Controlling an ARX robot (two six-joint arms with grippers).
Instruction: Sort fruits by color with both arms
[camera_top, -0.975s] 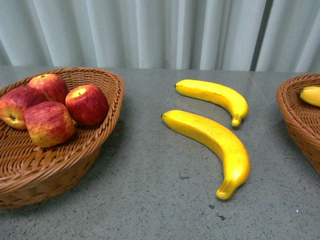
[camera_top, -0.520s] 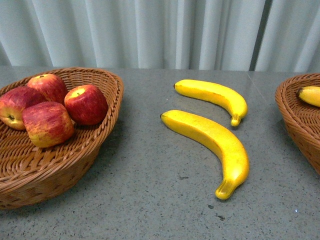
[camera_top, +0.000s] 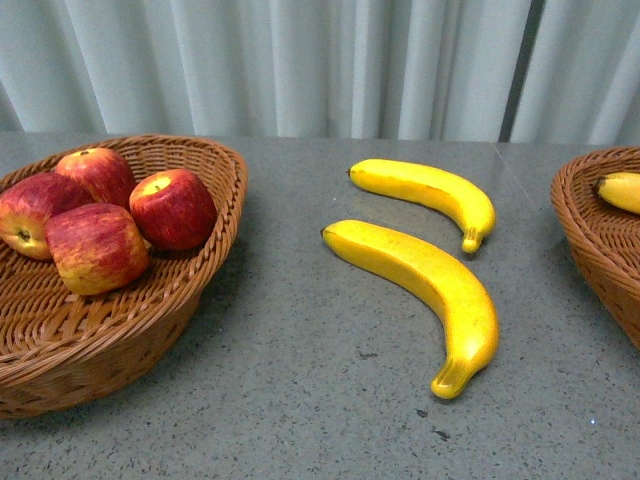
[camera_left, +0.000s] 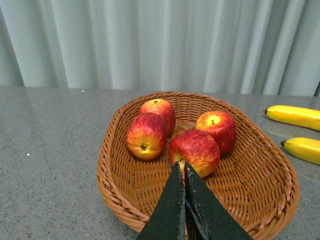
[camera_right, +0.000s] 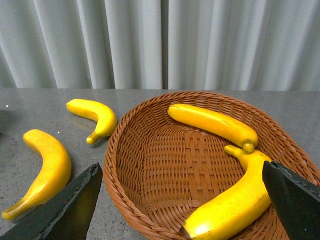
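The apples (camera_top: 172, 208) were sorted into the left-edge basket (camera_top: 110, 365). Two bananas (camera_top: 430, 280) were seen mid-counter, unsorted. The left gripper (camera_left: 182, 170) was closed tight, empty; the right gripper (camera_right: 181, 167) was spread wide, empty. Next, one of the bananas likely had to be grabbed.

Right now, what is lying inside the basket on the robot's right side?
The right basket holds two bananas, the far banana and the near banana; elsewhere its weave is bare. A finger of the right gripper covers one near corner.

open table (camera_top: 280, 380) between baskets (camera_top: 110, 340), bananas (camera_top: 430, 275) midway
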